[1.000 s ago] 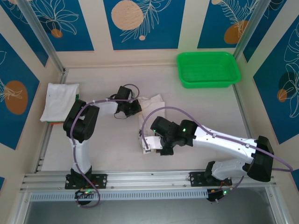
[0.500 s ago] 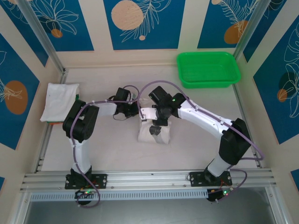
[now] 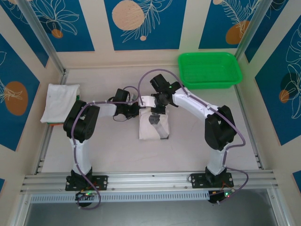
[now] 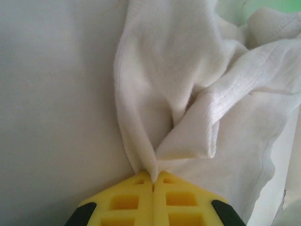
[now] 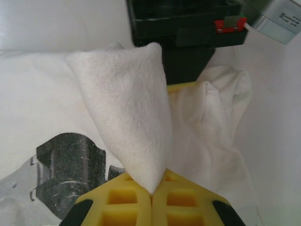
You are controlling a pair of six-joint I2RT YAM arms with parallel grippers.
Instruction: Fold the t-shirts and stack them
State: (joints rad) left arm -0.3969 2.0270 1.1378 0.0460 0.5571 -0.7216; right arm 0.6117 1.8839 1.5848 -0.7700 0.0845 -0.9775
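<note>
Two arms bolted at the 6 o'clock edge of the table (image 3: 197,146) in top view, left arm (image 3: 81,141) and right arm (image 3: 217,134), both bent in toward centre. Just past them, dead centre, loose white t-shirt (image 3: 149,133) lying as a rough rectangle, long side running 6 to 12 o'clock, far edge bunched.

At that shirt's 11 o'clock corner, left gripper (image 4: 154,178), coming in from 9 o'clock. Yellow fingers pressed together in left wrist view, clamped on a thin pinch of the t-shirt. Folds of cloth fanning away from the pinch toward 12 and 2 o'clock.

At the shirt's 12 o'clock edge, just beside it, right gripper (image 5: 151,193). Fingers likewise together in right wrist view, clamped on a pointed corner of the same t-shirt, corner standing up as a white cone toward 12 o'clock. Black body of the left gripper right behind that cone. Dark grey patch on the cloth at 8 o'clock in that view (print or shadow, cannot tell).

Further out, at 9 o'clock of top view, folded t-shirt (image 3: 59,101) lying flat near the left wall, well apart from the loose one. Farthest, at 1 o'clock, green basket (image 3: 209,84) against the back wall, apart from both shirts.
</note>
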